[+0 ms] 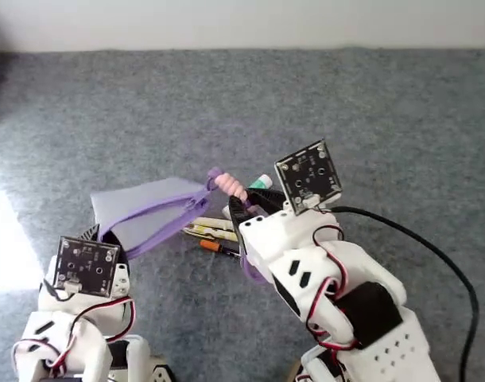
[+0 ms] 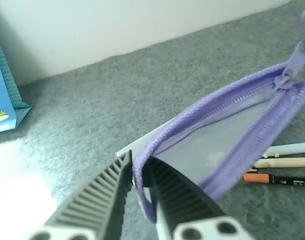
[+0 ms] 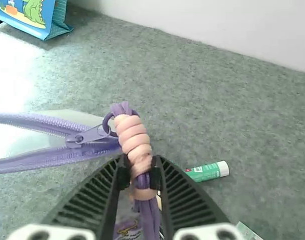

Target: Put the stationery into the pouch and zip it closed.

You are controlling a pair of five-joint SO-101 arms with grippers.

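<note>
Left claw (image 2: pixel 137 165), closest in its own wrist view: jaws pressed together on the zip edge at one end of the pouch (image 2: pixel 217 145), pinching the fabric. Right claw (image 3: pixel 140 162): jaws clamped on the pink braided pull (image 3: pixel 132 135), which hangs by a ring from the zip slider (image 3: pixel 80 138) at the pouch's opposite end.

Progress, judged:
- Pouch lies on the grey bench (image 1: pixel 386 119), held at both ends, its mouth gaping along nearly the whole zip. The slider sits at the end away from the left claw, so no closing has begun.
- Stationery is not yet inside. All the pieces I can make out lie on the bench outside the pouch.
- Pouch interior looks pale and bare from the left wrist view, apart from a faint mark I cannot identify.
- Left to do: load every piece, then run the slider along the zip toward the left claw's end.

Count:
- pouch: 1
- zip slider: 1, with 1 pull
- pens: 3, side by side just beside the pouch's open mouth: pale blue pen (image 2: pixel 292 148), cream pen (image 2: pixel 287 162), orange-capped marker (image 2: pixel 272 178)
- glue stick (image 3: pixel 207 171): 1, near the pouch's slider end, just past the pull
- blue box (image 3: pixel 30 15): 1, well apart from the pouch, by the wall
</note>
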